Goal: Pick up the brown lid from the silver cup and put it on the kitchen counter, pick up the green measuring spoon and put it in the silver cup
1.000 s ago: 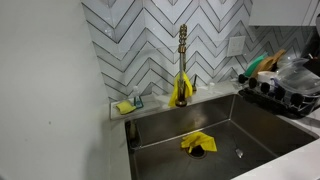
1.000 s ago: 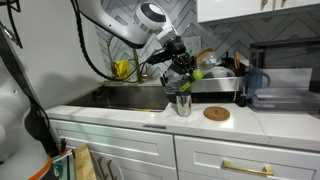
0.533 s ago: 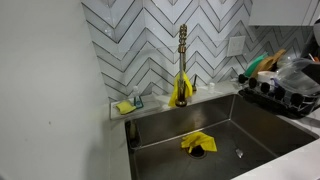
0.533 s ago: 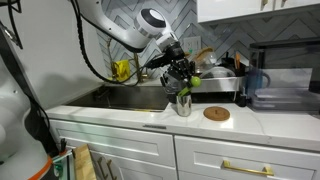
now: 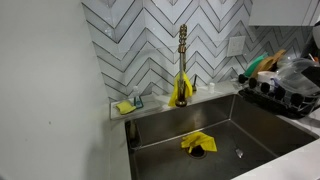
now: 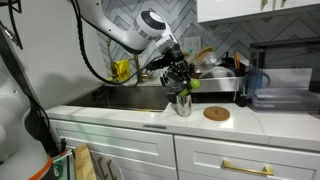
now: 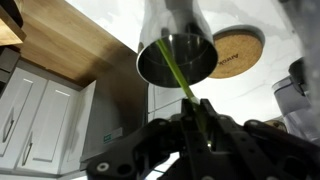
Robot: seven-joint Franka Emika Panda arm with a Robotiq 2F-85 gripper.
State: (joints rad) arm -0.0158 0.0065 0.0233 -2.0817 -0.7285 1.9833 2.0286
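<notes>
The tool (image 7: 200, 125) is clenched on the green spoon (image 7: 183, 82), handle pointing into the silver cup (image 7: 172, 55) at centre frame; best lowered straight before releasing.

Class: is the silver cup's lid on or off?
Off: the round brown lid lies flat on the pale stone counter beside the open-mouthed silver metal cup.

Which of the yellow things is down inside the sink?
The crumpled cloth on the basin floor; the other cloth hangs at the faucet, the sponge sits on the ledge.
</notes>
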